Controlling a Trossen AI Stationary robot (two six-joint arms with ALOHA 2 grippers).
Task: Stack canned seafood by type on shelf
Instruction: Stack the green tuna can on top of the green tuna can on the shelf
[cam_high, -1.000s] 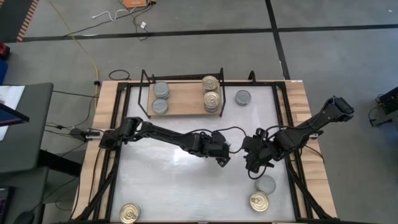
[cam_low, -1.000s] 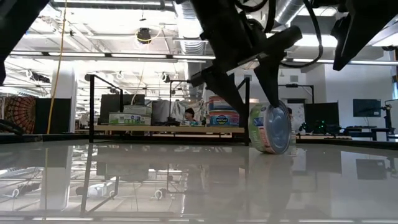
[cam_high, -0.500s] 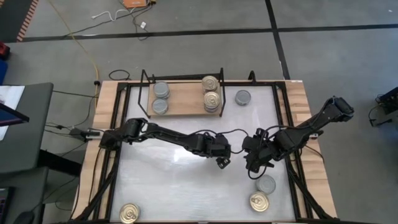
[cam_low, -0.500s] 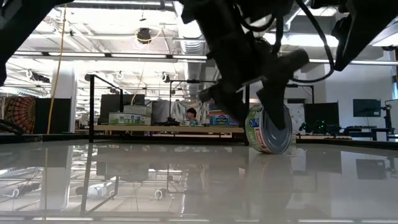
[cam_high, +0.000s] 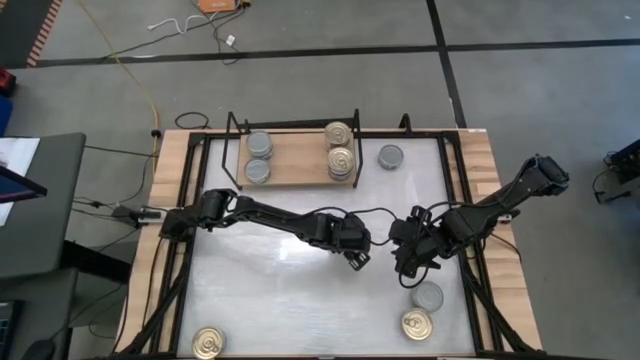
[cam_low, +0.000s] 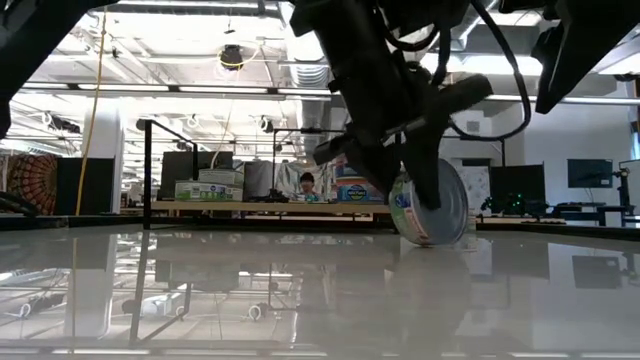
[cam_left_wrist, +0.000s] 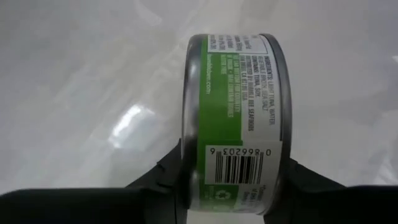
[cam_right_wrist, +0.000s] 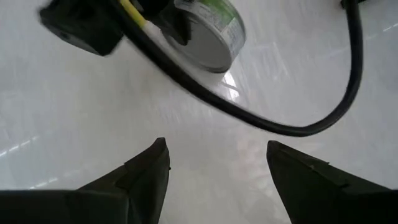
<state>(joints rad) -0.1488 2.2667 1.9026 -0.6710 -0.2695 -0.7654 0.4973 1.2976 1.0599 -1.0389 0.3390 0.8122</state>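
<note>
A green-labelled can (cam_left_wrist: 236, 118) stands on its edge at the middle of the white table, also seen in the low view (cam_low: 435, 210). My left gripper (cam_high: 352, 258) slants down over it and is shut on it. My right gripper (cam_high: 405, 268) hangs open just to the right, nothing between its fingers (cam_right_wrist: 217, 168). The wooden shelf (cam_high: 295, 165) at the far edge bears two grey-topped cans (cam_high: 258, 156) on its left and two gold-topped cans (cam_high: 340, 148) on its right. My left gripper pinches the can between its two fingers, one on each flat end (cam_left_wrist: 280, 155). The fingers (cam_low: 425, 165) come slanting down from above and from the table's left. The can stands upright on its rim (cam_low: 436, 241) on the table, label side toward the wrist camera.
A grey-topped can (cam_high: 390, 156) lies on the table right of the shelf. Another grey can (cam_high: 427, 296) and a gold one (cam_high: 417, 324) lie near the front right; a gold can (cam_high: 207, 343) sits at the front left. A cable (cam_right_wrist: 280, 127) hangs near my right gripper.
My left gripper has sunk a little over the can and shut its fingers onto the can's two flat ends. The can has shifted slightly and stays on its edge on the table.
</note>
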